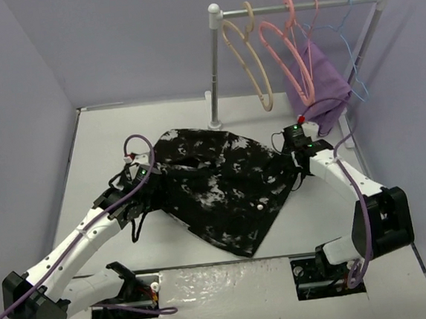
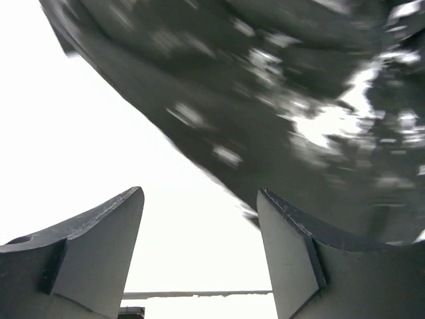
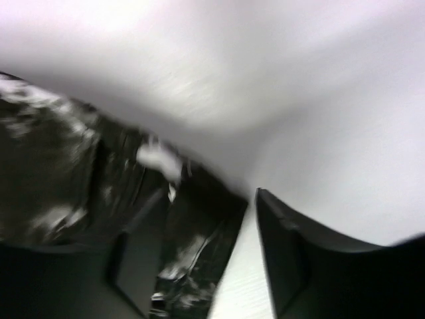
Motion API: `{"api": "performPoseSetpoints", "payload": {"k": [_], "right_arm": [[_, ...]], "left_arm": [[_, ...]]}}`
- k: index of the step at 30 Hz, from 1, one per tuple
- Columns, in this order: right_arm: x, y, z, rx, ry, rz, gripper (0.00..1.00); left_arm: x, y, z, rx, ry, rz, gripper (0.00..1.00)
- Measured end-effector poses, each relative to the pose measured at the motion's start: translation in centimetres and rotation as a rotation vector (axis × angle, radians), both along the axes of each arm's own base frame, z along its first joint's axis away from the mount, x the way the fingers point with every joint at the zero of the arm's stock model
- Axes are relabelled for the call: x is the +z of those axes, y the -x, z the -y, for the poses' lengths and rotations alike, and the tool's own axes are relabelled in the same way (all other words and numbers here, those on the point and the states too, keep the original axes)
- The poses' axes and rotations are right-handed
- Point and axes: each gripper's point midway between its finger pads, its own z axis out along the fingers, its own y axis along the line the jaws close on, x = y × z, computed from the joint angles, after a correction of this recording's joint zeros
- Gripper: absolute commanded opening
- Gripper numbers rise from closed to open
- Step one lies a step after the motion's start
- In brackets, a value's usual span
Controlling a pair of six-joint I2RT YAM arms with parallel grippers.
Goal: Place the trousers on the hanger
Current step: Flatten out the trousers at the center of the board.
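The black, white-blotched trousers (image 1: 215,182) lie spread flat across the middle of the table. The beige hanger (image 1: 265,95) hangs by its hook at the left end of the rack rail, far behind them. My left gripper (image 1: 147,186) sits low at the trousers' left edge. In the left wrist view it (image 2: 199,193) is open, with bare table between the fingers and the trousers (image 2: 279,100) just beyond its right fingertip. My right gripper (image 1: 297,159) is at the right edge. Its jaws (image 3: 211,193) stand open around a fold of the trousers (image 3: 60,173), with a gap left beside the right finger.
A white clothes rack (image 1: 213,70) stands at the back right. It carries a thick pink hanger (image 1: 285,49), thin pink and blue wire hangers (image 1: 354,65) and a purple cloth (image 1: 318,76). Lilac walls close in the white table (image 1: 107,139) on the left, back and right.
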Motion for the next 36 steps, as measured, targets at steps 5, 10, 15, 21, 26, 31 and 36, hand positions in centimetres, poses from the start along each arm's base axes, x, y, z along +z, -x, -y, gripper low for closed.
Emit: {"api": "performPoseSetpoints", "payload": {"k": [5,10,15,21,26,31,36], "right_arm": [[1.9,-0.8,0.7,-0.008,-0.008,0.033,1.00],[1.1,2.4,-3.8,0.076,-0.082,0.029,1.00],[-2.8,7.1,-3.6,0.010,-0.118,-0.054,0.99],[-5.8,9.0,-3.5,-0.034,-0.138,-0.129,0.93],[-7.2,8.5,-4.6,-0.022,-0.168,-0.151,0.69],[-7.7,8.1,-4.9,-0.027,-0.190,-0.146,0.19],[-7.6,7.4,-3.6,-0.079,-0.228,-0.146,0.02]], "left_arm": [[-0.9,-0.5,1.4,-0.055,0.004,-0.044,0.65],[-0.8,-1.3,2.5,-0.089,0.016,-0.046,0.66],[-0.1,-2.2,3.2,-0.112,0.020,-0.029,0.65],[-0.2,-3.1,3.3,-0.123,0.013,-0.027,0.65],[-0.6,-3.5,2.5,-0.112,0.004,-0.042,0.65],[-0.7,-4.4,1.0,-0.066,0.014,-0.051,0.64],[-0.4,-5.2,-0.8,-0.010,0.019,-0.043,0.64]]}}
